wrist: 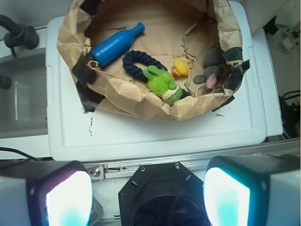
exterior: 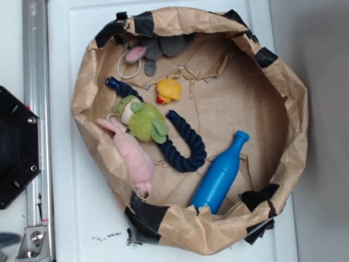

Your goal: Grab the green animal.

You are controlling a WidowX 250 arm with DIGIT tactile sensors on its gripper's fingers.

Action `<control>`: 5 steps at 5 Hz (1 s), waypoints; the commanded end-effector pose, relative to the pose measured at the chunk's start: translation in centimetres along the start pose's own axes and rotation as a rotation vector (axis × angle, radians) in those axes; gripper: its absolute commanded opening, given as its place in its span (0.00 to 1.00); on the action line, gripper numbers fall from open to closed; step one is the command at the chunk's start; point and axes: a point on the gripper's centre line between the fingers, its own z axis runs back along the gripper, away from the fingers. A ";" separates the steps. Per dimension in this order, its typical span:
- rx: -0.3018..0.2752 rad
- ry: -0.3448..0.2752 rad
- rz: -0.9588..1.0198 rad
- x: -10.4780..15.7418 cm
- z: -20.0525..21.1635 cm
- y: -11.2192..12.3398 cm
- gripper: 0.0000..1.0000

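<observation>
The green animal [exterior: 142, 119], a fuzzy lime plush with a cream face patch, lies in the left part of a brown paper bowl [exterior: 294, 103], between a pink plush bunny [exterior: 133, 155] and a navy rope [exterior: 182, 150]. In the wrist view the green animal [wrist: 163, 84] rests against the bowl's near wall. My gripper [wrist: 147, 197] is far from it, high above the black robot base [wrist: 157, 193], outside the bowl. Its two pads [wrist: 69, 200] stand wide apart with nothing between them. The gripper does not appear in the exterior view.
Inside the bowl are also a yellow duck [exterior: 169, 90], a blue bottle [exterior: 220, 173] and a grey plush [exterior: 155, 49]. The bowl sits on a white lid [wrist: 155, 134]. An aluminium rail [exterior: 34, 82] and the black base [exterior: 16, 147] lie to the left.
</observation>
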 end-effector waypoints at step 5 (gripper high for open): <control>0.132 0.163 0.000 8.2 -17.2 1.9 1.00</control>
